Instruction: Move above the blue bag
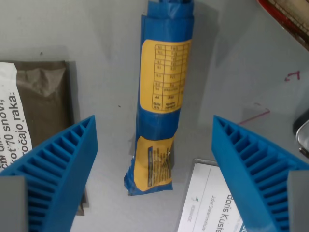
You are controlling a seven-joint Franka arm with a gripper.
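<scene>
The blue bag (161,96) is a long rolled blue packet with yellow printed labels, lying lengthwise on the grey table from the top of the wrist view down to its lower middle. My gripper (154,154) hovers over its lower end, open. One ribbed blue finger (58,169) stands at the wrist view's left and the other ribbed blue finger (258,164) at the wrist view's right. The packet's lower end lies in the gap between them, touching neither.
A brown and white packet (34,106) lies at the wrist view's left. A white printed card (207,203) rests at the lower right. A red-edged object (289,19) shows at the top right, and a dark rounded item (303,133) at the right edge.
</scene>
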